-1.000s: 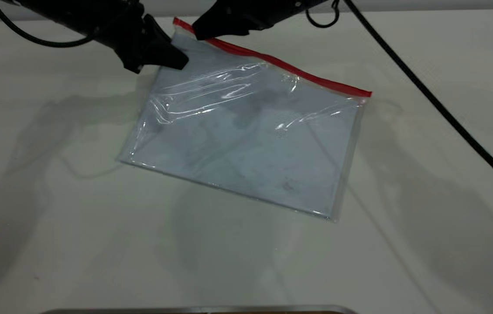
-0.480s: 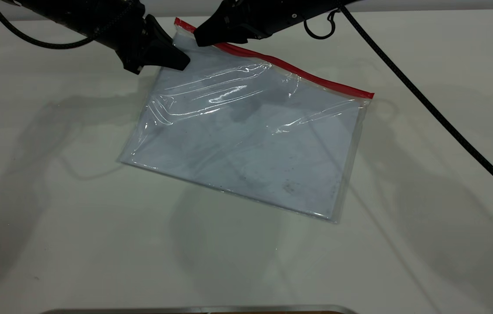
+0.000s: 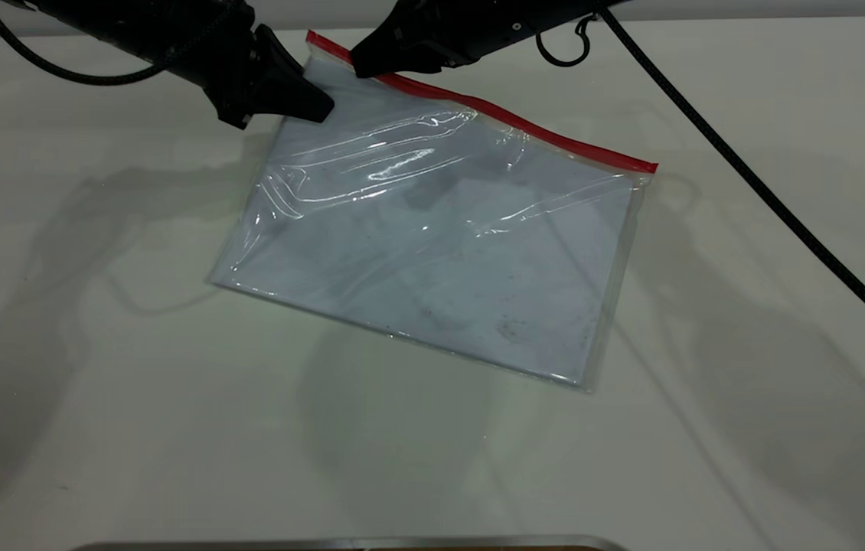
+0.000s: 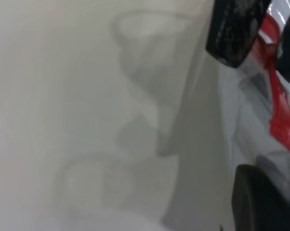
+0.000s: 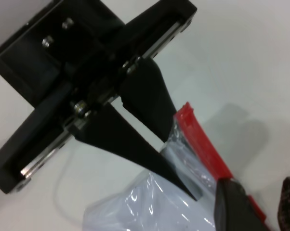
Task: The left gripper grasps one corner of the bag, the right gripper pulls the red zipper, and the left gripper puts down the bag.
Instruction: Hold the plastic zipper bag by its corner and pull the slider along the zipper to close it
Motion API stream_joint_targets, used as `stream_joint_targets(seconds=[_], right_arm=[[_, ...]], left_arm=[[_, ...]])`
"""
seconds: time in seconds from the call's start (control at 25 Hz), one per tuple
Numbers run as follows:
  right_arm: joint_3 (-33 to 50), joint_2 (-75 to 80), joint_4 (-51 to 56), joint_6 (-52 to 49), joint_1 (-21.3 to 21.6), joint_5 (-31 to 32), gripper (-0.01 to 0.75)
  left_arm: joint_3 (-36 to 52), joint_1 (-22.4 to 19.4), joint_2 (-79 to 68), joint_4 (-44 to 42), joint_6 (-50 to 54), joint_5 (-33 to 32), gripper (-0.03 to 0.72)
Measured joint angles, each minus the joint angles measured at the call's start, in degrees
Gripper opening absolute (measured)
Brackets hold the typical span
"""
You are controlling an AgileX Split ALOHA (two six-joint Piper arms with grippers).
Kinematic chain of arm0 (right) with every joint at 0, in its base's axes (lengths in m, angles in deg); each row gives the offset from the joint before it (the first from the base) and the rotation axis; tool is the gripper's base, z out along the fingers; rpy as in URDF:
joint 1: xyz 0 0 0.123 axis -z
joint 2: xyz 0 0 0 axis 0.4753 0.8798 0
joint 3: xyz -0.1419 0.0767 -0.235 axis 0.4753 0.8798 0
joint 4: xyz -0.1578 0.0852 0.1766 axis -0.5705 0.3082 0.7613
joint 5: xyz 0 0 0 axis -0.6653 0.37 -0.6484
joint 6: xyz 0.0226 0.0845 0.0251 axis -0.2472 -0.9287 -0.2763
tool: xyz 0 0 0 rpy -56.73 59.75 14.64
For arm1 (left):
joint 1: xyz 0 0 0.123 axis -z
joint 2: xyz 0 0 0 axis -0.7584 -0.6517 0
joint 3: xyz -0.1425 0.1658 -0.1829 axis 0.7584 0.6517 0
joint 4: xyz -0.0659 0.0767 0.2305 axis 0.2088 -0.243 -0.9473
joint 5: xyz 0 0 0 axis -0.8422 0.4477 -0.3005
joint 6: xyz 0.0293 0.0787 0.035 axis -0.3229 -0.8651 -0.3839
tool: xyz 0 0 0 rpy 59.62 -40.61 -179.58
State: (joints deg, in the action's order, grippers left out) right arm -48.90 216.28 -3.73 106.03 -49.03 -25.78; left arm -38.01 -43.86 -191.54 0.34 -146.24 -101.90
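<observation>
The clear bag [image 3: 440, 245] with a pale sheet inside lies slanted on the table, its far left end lifted. The red zipper [image 3: 524, 126] runs along its far long edge. My left gripper [image 3: 318, 107] is shut on the bag's short side just below the corner [image 3: 312, 40] at the red strip's end. The right wrist view shows its wedge jaws pinching the plastic [image 5: 183, 185]. My right gripper [image 3: 363, 67] sits on the red strip close to that corner. Its fingers [image 5: 234, 207] stand apart astride the red zipper [image 5: 198, 139]. The slider tab is hidden.
The white table [image 3: 96, 383] carries the bag. The right arm's black cable [image 3: 746, 164] runs diagonally across the table's right side. A grey metal edge [image 3: 341, 543] lies along the near border.
My right gripper has shifted slightly lower at the red strip. The left gripper and the bag have stayed nearly still.
</observation>
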Motion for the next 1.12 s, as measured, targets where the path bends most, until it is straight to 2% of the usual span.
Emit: stream_joint_targets(seconds=[0.28,0.56,0.88,1.12], right_arm=[[-0.02,0.00,-1.09,0.25,0.00,-0.31,0.231],[-0.07,-0.05,-1.09,1.73,0.06,-0.42,0.043],[-0.06,-0.05,-1.09,2.57,0.64,0.56,0.036],[-0.61,-0.64,-1.18,2.85,2.12,3.31,0.035]], left_arm=[[0.00,0.00,0.00,1.74,0.00,-0.12,0.054],[0.00,0.00,0.00,2.16,0.00,-0.12,0.057],[0.00,-0.20,0.56,2.16,0.42,-1.07,0.057],[0.06,-2.53,3.66,2.72,2.42,-7.60,0.057]])
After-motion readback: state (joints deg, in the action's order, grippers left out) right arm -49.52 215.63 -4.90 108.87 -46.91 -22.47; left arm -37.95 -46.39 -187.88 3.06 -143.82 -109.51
